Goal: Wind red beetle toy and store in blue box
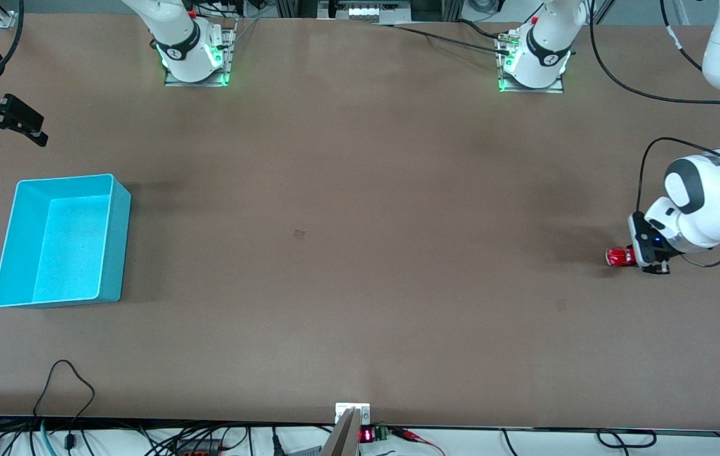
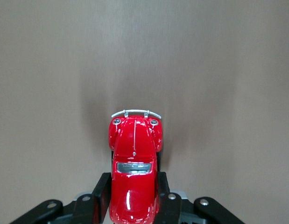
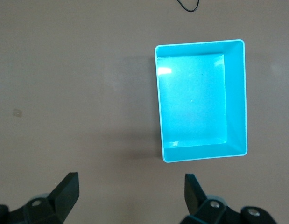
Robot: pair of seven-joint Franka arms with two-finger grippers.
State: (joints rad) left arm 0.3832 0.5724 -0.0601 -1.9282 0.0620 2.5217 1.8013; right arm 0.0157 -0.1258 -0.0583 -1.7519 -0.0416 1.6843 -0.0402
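Front view: left hand (image 1: 644, 259) sits low at the left arm's end of the worktop (image 1: 360, 253), clenched on the red toy car (image 1: 618, 256). Left wrist view: car (image 2: 133, 172) is pinched between the fingers (image 2: 101, 193), nose sticking out past them. Right hand (image 1: 14, 120) waits spread wide, above the worktop near the blue box (image 1: 116, 247), which stands at the right arm's end.
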